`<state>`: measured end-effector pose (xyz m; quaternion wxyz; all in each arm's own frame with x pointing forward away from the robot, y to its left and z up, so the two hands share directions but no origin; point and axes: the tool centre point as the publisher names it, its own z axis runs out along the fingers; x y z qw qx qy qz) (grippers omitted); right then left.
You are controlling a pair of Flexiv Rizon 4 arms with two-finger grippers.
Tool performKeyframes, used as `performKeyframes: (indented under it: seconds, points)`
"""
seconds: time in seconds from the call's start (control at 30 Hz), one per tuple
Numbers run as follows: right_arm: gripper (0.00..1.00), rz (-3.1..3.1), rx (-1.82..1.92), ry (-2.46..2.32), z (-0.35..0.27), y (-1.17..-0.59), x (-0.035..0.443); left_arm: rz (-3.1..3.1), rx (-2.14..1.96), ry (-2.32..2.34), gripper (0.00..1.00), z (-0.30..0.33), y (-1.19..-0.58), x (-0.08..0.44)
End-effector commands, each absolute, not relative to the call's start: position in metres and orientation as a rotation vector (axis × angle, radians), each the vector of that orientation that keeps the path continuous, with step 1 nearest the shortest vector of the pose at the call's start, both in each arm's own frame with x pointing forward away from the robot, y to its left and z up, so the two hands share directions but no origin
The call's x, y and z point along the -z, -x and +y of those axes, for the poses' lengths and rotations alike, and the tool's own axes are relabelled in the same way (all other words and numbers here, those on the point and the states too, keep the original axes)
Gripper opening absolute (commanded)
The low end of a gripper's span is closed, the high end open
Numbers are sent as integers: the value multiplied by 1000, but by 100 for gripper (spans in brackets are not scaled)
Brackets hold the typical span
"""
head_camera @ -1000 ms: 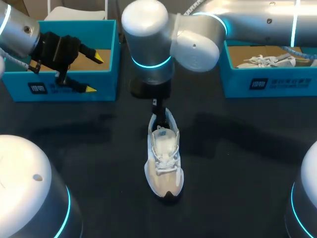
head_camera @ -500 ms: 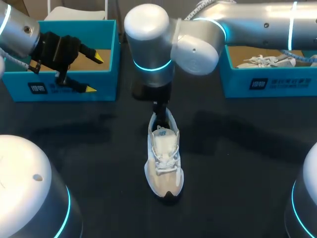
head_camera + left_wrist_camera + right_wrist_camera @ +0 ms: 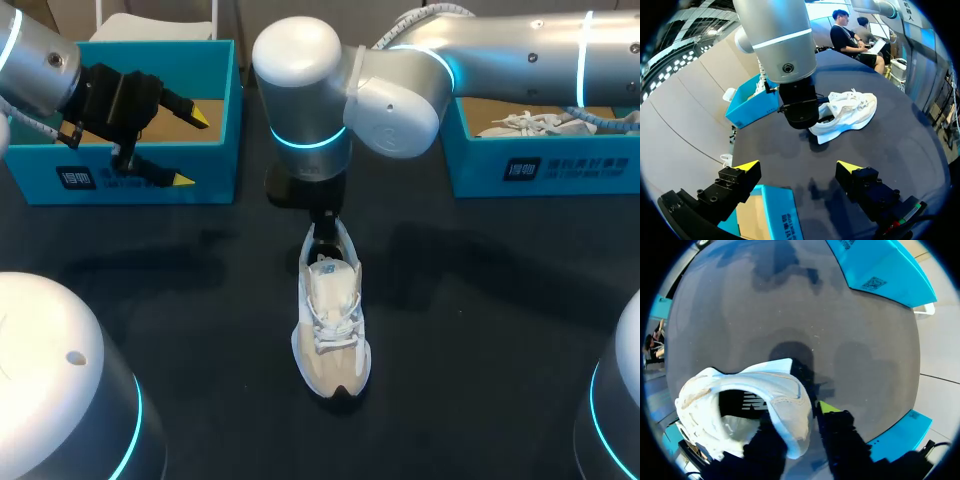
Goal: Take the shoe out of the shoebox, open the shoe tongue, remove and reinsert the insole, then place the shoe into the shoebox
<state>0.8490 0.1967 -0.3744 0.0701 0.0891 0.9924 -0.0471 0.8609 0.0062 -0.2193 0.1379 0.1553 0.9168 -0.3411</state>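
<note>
The white shoe point(image 3: 330, 320) is standing on the desk point(image 3: 200, 280). The right tool point(image 3: 322, 232) is clamping the shoe's heel collar, one finger inside it and one outside. The left tool point(image 3: 191, 148), fingers spread and empty, is hovering well apart from the shoe, off its heel end.

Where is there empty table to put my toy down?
Bare table lies on both sides of the shoe, in front of the left shoebox and the right shoebox. It is crowded at the shoe's heel, where the right gripper grips it.
</note>
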Motion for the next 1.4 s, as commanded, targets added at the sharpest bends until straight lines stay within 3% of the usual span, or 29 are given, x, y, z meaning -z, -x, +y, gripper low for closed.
performKeyframes:
  seconds: [0.03,0.43,0.97,1.4]
  points:
    - [0,2993,154,-271,200,-848,378,2654,983,-450,100,6,-861,219]
    - [0,2969,126,-364,195,-849,348,2654,983,-450,100,6,-861,219]
    - [0,2982,71,-404,179,-870,214,2654,983,-450,100,6,-861,219]
    - [0,2952,97,-335,156,-893,152,2654,983,-450,100,6,-861,219]
